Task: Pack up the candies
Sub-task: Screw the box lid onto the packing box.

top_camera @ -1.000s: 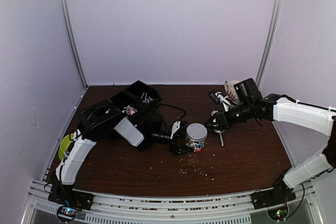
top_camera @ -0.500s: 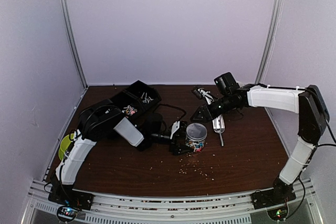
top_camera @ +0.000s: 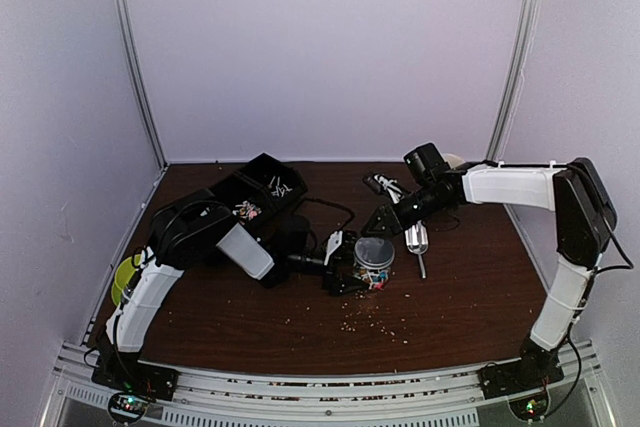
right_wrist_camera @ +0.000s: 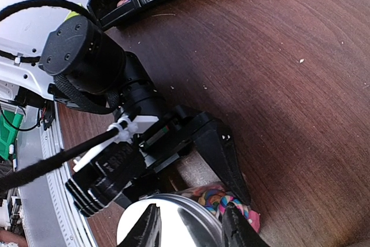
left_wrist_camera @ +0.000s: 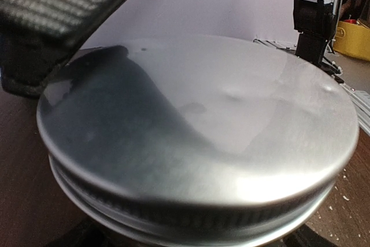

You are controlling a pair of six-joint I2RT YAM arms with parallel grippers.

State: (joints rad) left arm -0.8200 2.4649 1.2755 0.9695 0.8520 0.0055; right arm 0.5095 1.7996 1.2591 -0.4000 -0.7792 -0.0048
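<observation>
A glass jar with a silver lid [top_camera: 375,248] stands mid-table, with colourful candies [right_wrist_camera: 221,195] showing through its glass. My left gripper [top_camera: 343,265] is shut on the jar's side; its black finger [right_wrist_camera: 222,153] lies against the glass. In the left wrist view the lid [left_wrist_camera: 196,125] fills the frame and hides most of my left fingers. My right gripper [top_camera: 385,219] hovers open just behind the jar; its fingertips [right_wrist_camera: 236,225] straddle the lid's [right_wrist_camera: 173,227] far edge. More candies [top_camera: 247,210] lie in a black compartment tray [top_camera: 262,175].
A metal scoop [top_camera: 418,239] lies right of the jar. Pale crumbs [top_camera: 380,323] are scattered in front of it. A green-yellow object [top_camera: 124,278] sits at the left edge. Cables and small items [top_camera: 385,185] lie behind the right gripper.
My right arm has swung from right of the jar to behind it, leaving the scoop lying on the table. The left gripper and the jar have not moved.
</observation>
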